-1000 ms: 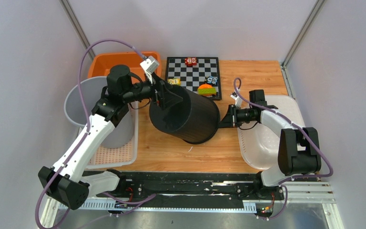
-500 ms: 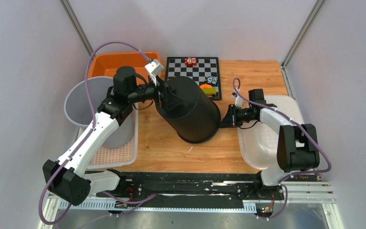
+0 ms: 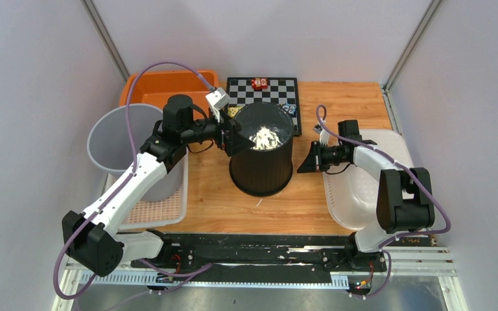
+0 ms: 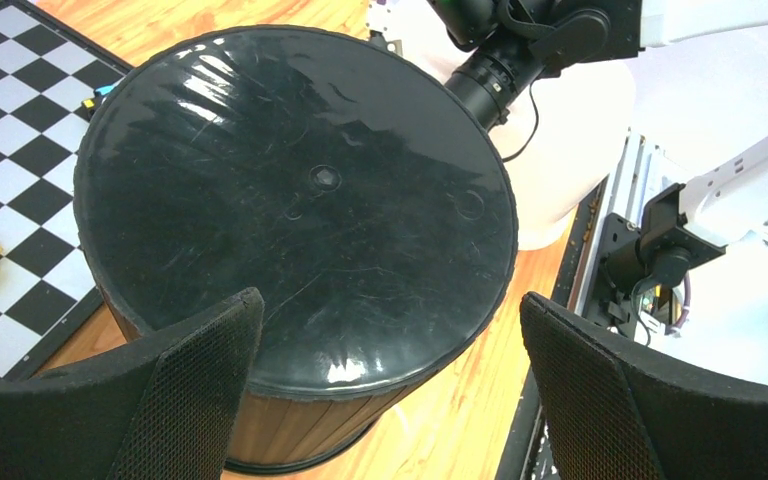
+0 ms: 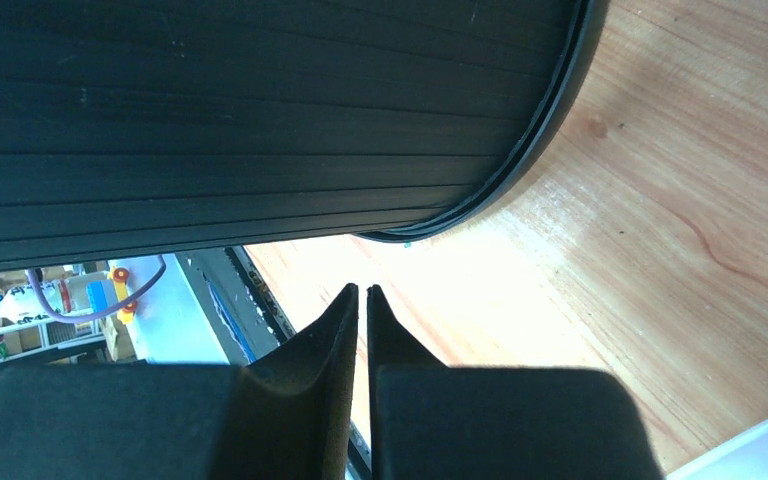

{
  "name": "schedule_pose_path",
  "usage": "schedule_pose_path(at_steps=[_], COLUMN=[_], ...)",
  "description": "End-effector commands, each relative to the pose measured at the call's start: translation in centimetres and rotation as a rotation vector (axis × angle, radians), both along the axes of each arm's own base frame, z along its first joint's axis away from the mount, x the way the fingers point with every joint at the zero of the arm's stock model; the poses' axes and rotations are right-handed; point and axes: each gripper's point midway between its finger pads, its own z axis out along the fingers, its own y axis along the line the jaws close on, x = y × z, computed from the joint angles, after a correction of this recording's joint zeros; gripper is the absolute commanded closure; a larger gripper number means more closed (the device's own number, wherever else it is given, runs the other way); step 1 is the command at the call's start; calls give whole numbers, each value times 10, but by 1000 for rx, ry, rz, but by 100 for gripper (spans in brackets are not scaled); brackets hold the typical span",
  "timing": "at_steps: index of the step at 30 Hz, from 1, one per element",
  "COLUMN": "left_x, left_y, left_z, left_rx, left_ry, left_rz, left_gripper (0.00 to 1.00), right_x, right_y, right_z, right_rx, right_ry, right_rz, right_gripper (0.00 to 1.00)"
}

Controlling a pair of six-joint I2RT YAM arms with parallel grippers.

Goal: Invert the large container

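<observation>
Black plastic, base up: the big bin stands mouth-down on the wooden table, roughly mid-table, just in front of the chessboard. From my left wrist camera I see its glossy flat bottom facing upward, scuffed, with a small mould mark at the centre.

My left gripper sits at the bin's upper left edge with its jaws spread wide. The two padded fingers straddle the near part of the base and grip nothing. That arm climbs diagonally from its mount, bends beside the grey bucket, and its wrist runs level to the right towards the bin.

My right gripper is pinched closed on nothing, its tips together. It points left at the bin's lower wall, near it, with bare wood between. That arm is folded over the white tub, forearm running leftward.

An orange crate sits behind the bucket.
</observation>
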Motion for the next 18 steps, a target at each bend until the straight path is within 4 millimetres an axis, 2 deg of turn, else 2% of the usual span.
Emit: schedule_pose_path(at_steps=[1, 4, 10, 13, 18], left_x=[-7, -9, -11, -8, -1], left_y=[1, 2, 10, 18, 38], left_z=[-28, -19, 8, 11, 5], left_rx=[53, 56, 72, 115, 216], left_ry=[86, 63, -10, -34, -69], left_rz=[-5, -11, 5, 48, 131], left_gripper=[0, 0, 0, 0, 0], right_x=[3, 4, 11, 16, 16], right_y=[-1, -2, -24, -49, -100], right_z=[23, 41, 80, 97, 123], right_rx=[6, -6, -172, -340, -627], right_ry=[-79, -135, -384, -504, -663], right_rz=[22, 24, 15, -38, -156], right_gripper=[91, 87, 63, 47, 31])
